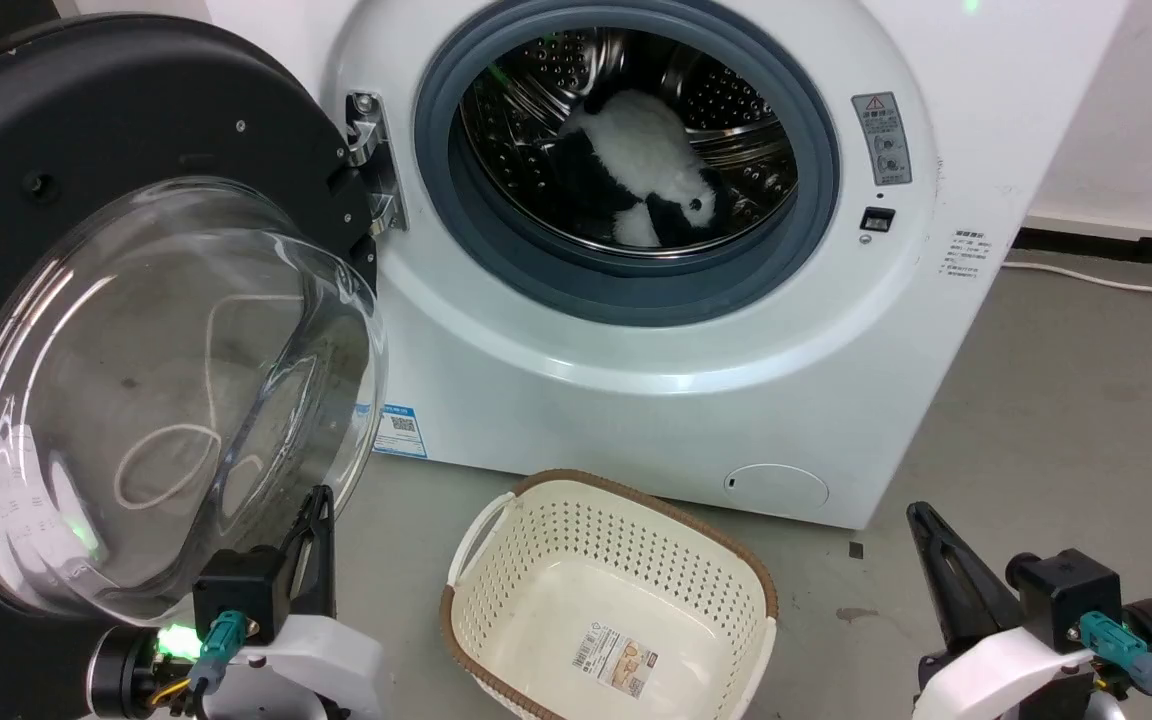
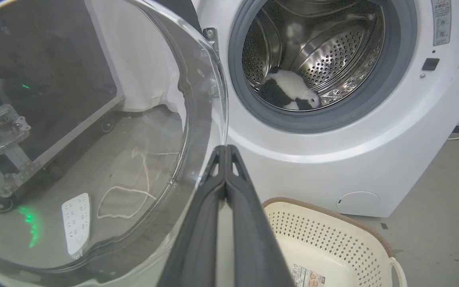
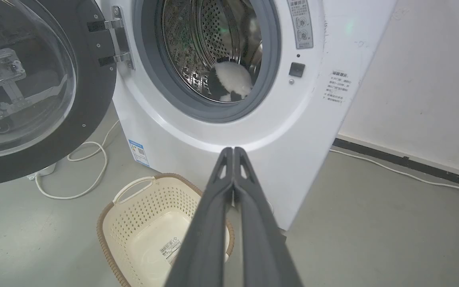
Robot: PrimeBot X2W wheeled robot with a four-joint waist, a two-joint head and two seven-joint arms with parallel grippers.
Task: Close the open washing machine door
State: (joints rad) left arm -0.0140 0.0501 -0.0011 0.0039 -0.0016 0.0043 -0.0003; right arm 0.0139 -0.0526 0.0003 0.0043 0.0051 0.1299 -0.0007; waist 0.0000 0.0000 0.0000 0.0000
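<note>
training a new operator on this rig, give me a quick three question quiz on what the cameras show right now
1. True or false: the washing machine door is shut against the washing machine.
2. What lies inside the drum? A) a black and white soft toy B) a blue towel C) a pair of shoes
3. Fill in: the left gripper and the right gripper both have their fingers ____.

Key
1. False: it stands swung wide open on its hinge.
2. A
3. Shut, pressed together and holding nothing.
</note>
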